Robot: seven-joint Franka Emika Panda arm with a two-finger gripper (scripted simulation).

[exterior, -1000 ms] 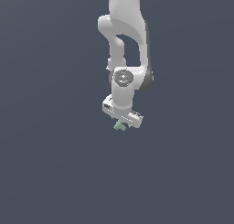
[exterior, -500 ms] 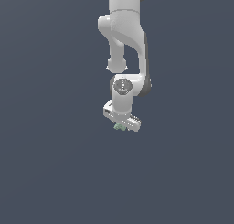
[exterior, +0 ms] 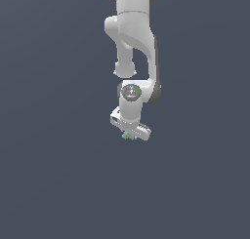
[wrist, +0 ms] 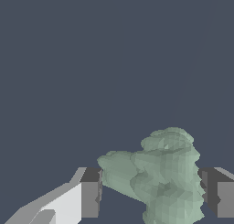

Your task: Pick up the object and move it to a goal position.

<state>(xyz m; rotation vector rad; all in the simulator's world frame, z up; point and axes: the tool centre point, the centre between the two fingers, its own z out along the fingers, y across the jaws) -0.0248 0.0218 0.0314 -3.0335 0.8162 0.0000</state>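
Note:
The object (exterior: 128, 135) is a tiny pale green lumpy piece, held just under the white arm's hand in the exterior view. In the wrist view the object (wrist: 160, 177) fills the space between the two dark fingertips, touching both. My gripper (wrist: 153, 193) is shut on it, one fingertip (wrist: 89, 191) on one side and the other fingertip (wrist: 215, 191) opposite. From outside, the gripper (exterior: 130, 134) is mostly hidden behind the white hand.
Plain dark grey-blue ground surrounds the arm in both views, with no other objects, edges or containers visible. No goal marker shows.
The arm and hand have shifted slightly downward in the exterior view, carrying the green object along in the closed fingers.

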